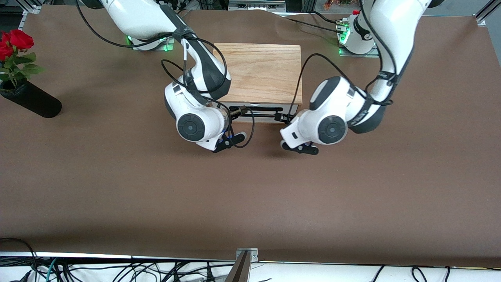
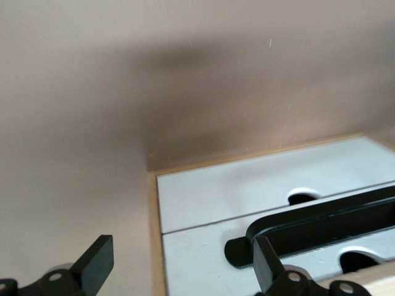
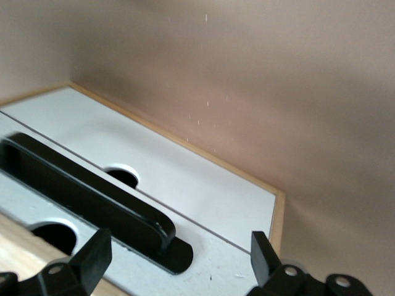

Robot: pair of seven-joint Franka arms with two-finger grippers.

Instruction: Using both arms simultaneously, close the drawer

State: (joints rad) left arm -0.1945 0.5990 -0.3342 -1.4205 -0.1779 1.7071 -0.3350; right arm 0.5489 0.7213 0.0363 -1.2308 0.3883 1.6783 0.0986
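The light oak box (image 1: 258, 72) stands mid-table between the arm bases. Its drawer (image 1: 263, 117) faces the front camera, and its white front panel (image 2: 203, 246) looks flush with the white panel below it (image 2: 247, 185). The black wire handle (image 1: 260, 109) runs across the front. My left gripper (image 1: 283, 116) is open right at the front's end toward the left arm, its fingers (image 2: 95, 265) astride the panel edge and the handle's end (image 2: 247, 251). My right gripper (image 1: 239, 111) is open at the other end, its fingers (image 3: 262, 256) astride the handle's end (image 3: 176, 251).
A black vase (image 1: 33, 101) with red roses (image 1: 15, 41) stands at the right arm's end of the table. Loose cables (image 1: 117, 270) lie past the table's edge nearest the front camera. The brown table (image 1: 250, 196) stretches wide in front of the drawer.
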